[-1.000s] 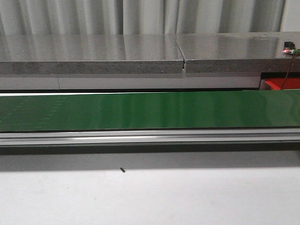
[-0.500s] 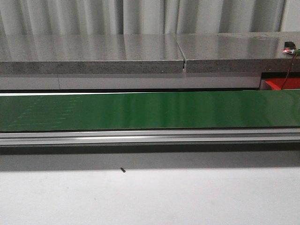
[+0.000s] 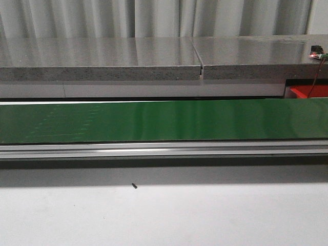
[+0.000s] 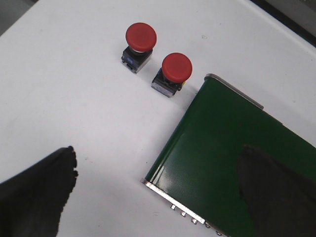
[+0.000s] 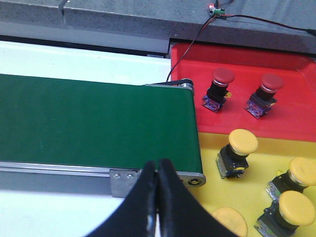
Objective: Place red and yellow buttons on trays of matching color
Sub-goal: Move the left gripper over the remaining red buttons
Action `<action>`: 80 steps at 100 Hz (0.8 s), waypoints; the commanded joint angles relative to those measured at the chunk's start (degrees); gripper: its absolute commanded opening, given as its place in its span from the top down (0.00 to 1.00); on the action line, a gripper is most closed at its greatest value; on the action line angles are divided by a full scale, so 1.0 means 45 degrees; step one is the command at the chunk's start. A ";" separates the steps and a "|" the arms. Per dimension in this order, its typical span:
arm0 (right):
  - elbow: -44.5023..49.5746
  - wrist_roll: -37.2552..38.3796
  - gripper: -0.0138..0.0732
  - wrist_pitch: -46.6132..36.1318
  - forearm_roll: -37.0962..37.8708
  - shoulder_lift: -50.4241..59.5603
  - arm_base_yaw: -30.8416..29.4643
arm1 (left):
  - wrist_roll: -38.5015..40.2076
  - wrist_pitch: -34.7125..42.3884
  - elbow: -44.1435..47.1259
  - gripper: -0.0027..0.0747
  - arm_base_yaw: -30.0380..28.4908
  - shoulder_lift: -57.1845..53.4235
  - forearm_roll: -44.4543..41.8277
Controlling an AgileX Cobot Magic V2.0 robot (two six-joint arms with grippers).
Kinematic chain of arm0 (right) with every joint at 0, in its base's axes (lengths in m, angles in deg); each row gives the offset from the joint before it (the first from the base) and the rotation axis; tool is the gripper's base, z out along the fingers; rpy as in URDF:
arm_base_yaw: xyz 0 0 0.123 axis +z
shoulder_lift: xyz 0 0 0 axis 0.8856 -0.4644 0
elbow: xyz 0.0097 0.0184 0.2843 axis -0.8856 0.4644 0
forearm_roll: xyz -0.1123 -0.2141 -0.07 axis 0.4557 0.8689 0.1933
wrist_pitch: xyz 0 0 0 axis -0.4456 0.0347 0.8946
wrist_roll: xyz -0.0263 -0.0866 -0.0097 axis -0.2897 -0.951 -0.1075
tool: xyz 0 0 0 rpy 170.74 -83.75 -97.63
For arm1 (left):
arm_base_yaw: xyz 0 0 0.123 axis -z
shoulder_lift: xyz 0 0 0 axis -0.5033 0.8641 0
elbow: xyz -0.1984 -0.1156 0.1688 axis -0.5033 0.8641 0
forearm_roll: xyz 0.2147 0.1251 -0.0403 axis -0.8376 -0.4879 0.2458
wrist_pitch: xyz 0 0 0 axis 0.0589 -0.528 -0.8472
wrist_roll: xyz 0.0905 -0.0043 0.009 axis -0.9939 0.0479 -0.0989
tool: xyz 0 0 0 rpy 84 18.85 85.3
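Observation:
In the left wrist view two red buttons [image 4: 140, 39] [image 4: 175, 69] stand on the white table beside the end of the green belt [image 4: 232, 148]. My left gripper [image 4: 158, 190] is open above that belt end, empty. In the right wrist view the red tray [image 5: 296, 113] holds two red buttons [image 5: 221, 81] [image 5: 269, 88]. The yellow tray [image 5: 256, 197] holds several yellow buttons [image 5: 242, 145]. My right gripper [image 5: 158, 170] is shut with nothing in it, over the belt's other end. No gripper shows in the front view.
The green conveyor belt [image 3: 164, 120] runs across the front view with an aluminium rail [image 3: 164, 149] along its near side. A grey stone ledge [image 3: 102, 64] lies behind it. A small dark speck [image 3: 134, 186] rests on the white table. A cable [image 5: 197, 34] leads to a small circuit board.

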 commanded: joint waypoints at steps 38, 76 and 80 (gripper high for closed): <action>-0.0322 -0.0107 0.92 -0.0891 0.0000 0.0008 -0.0013 | 0.0705 -0.1177 -0.4518 0.14 -0.0096 0.4685 0.0531; -0.0322 -0.0107 0.92 -0.0891 0.0000 0.0008 -0.0013 | 0.1843 -0.1179 -0.6817 0.22 -0.0096 0.7564 0.0506; -0.0322 -0.0107 0.92 -0.0891 0.0000 0.0008 -0.0013 | 0.1904 -0.0976 -0.6846 0.22 -0.0096 0.7716 0.0506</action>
